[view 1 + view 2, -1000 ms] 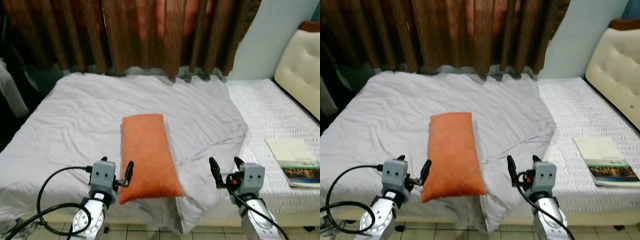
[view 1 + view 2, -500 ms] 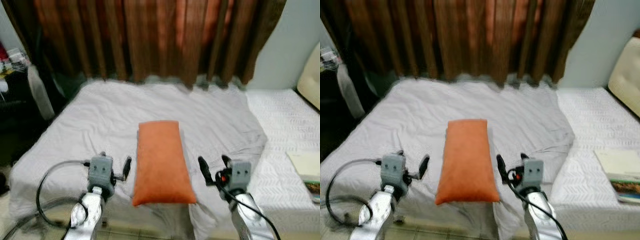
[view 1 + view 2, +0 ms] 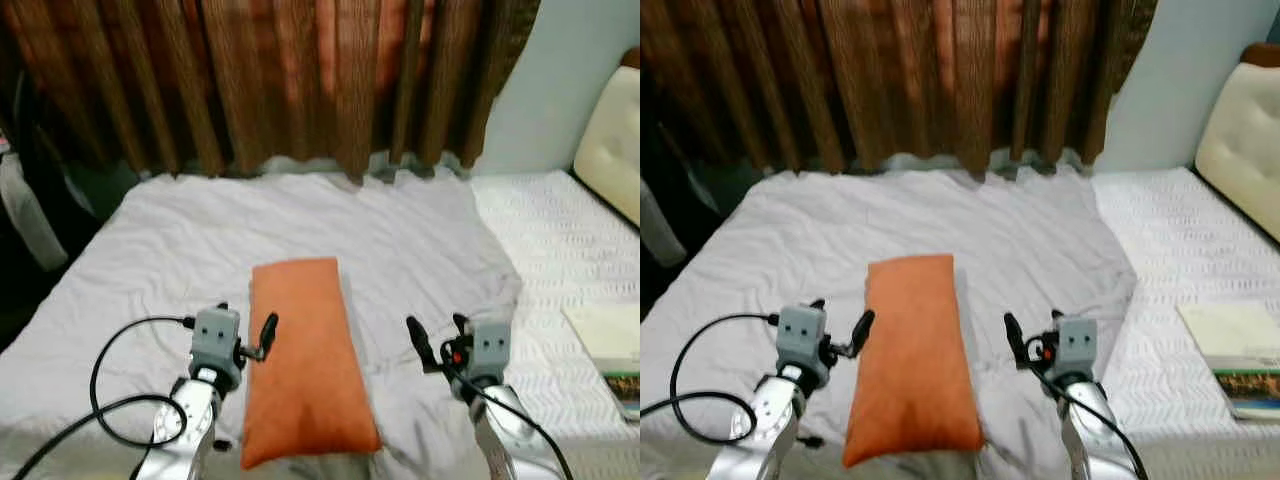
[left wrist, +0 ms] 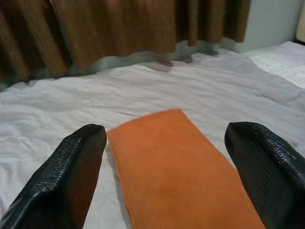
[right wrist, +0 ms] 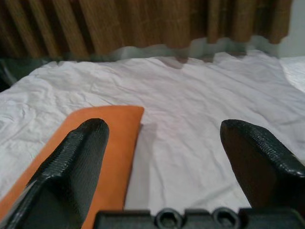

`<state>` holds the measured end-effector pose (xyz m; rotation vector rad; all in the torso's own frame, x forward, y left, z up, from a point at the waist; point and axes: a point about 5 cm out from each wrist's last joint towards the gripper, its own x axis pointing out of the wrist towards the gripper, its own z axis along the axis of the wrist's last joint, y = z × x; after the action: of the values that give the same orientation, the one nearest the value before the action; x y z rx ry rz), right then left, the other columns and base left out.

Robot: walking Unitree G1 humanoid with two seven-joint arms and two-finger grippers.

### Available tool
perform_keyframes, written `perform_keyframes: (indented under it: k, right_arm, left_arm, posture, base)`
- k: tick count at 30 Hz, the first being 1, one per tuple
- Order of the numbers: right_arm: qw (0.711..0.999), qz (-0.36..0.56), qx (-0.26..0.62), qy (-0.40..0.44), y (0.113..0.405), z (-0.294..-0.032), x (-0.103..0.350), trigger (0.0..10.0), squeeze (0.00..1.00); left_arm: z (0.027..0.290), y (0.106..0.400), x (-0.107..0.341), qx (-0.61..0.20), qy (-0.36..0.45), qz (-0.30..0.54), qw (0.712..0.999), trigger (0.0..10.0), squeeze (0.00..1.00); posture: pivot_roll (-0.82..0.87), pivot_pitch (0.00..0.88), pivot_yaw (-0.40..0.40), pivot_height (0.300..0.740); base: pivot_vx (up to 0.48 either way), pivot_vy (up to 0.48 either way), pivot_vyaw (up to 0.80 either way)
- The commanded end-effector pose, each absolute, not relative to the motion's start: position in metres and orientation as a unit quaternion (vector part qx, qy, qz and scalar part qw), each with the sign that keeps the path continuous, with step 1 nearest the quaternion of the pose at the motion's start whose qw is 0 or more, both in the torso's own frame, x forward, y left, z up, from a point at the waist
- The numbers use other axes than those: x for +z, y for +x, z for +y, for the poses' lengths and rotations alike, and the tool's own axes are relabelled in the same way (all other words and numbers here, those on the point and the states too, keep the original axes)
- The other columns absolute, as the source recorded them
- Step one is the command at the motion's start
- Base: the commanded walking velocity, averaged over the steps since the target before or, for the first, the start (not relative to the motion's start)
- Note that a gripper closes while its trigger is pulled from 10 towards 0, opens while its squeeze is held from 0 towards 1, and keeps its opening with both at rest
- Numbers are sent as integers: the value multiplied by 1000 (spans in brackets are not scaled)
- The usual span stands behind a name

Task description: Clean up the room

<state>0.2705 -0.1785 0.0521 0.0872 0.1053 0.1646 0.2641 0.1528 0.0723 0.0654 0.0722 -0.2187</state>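
Here, two pincers flank an orange pillow [image 3: 303, 360] low in the frame.
Left pincer [image 3: 258, 338] and right pincer [image 3: 434, 336] both gape wide, empty, above the grey bed sheet [image 3: 170, 240].

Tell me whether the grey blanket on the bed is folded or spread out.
Spread out. The grey blanket lies open and wrinkled across the bed, reaching back to the curtains, with the orange pillow lying flat on top of it.

Dim, soft indoor light; slight blur throughout.

Home bedroom: bed [image 3: 150, 260] (rumpled grey sheet), padded headboard [image 3: 612, 145], brown curtains [image 3: 300, 80].
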Motion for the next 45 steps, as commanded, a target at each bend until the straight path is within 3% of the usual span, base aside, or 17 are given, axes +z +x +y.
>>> perform_keyframes:
  k: [1,7,12,18,23,24,26,31,32,34,35,40,45]
  right_arm:
    - [992,52,107,49,273,-165,55,10000,0]
    - [986,85,140,43,272,-163,55,10000,0]
    - [983,104,149,34,265,-173,53,10000,0]
    - [980,129,147,33,264,-180,44,10000,0]
    - [974,136,134,125,294,-174,50,10000,0]
    - [967,146,140,158,312,-161,53,10000,0]
    - [963,144,151,173,321,-152,59,10000,0]
    - [950,160,167,211,332,-128,59,10000,0]
    - [945,165,170,226,334,-122,59,10000,0]
    - [942,167,172,237,335,-118,59,10000,0]
    - [938,169,171,249,336,-113,60,10000,0]
    - [931,170,159,282,340,-105,60,10000,0]
    - [928,141,156,308,344,-101,68,10000,0]
  left_arm:
    - [165,265,68,-84,22,47,995,10000,0]
    - [165,248,60,-38,-21,51,998,10000,0]
    - [157,234,51,-27,-3,71,997,10000,0]
    - [161,233,44,-19,28,93,995,10000,0]
    - [192,248,52,6,41,99,994,10000,0]
    - [217,264,52,26,27,114,993,10000,0]
    - [232,271,55,37,11,119,992,10000,0]
    - [261,281,54,71,-22,137,988,10000,0]
    - [270,282,53,81,-48,140,986,10000,0]
    - [276,281,54,87,-68,139,984,10000,0]
    - [283,281,54,93,-100,136,981,10000,0]
    - [284,294,65,77,-207,90,971,10000,0]
    - [272,310,90,33,-205,37,977,10000,0]
  posture:
    - [2,44,6,740]
    - [-6,90,-56,740]
    - [-16,157,-144,740]
    - [-14,185,-163,740]
    - [-5,260,-159,740]
    - [21,335,-151,740]
    - [24,384,-147,740]
    - [16,443,-146,740]
    - [17,516,-159,740]
    - [17,528,-159,740]
    - [15,581,-165,740]
    - [-5,664,-168,740]
    - [-17,671,-158,740]
  base:
    - [472,0,0]
    - [465,0,0]
    - [0,0,0]
    - [0,0,0]
    - [0,0,0]
    - [0,0,0]
    - [0,0,0]
    - [0,0,0]
    - [0,0,0]
    - [0,0,0]
    - [0,0,0]
    - [0,0,0]
    - [0,0,0]
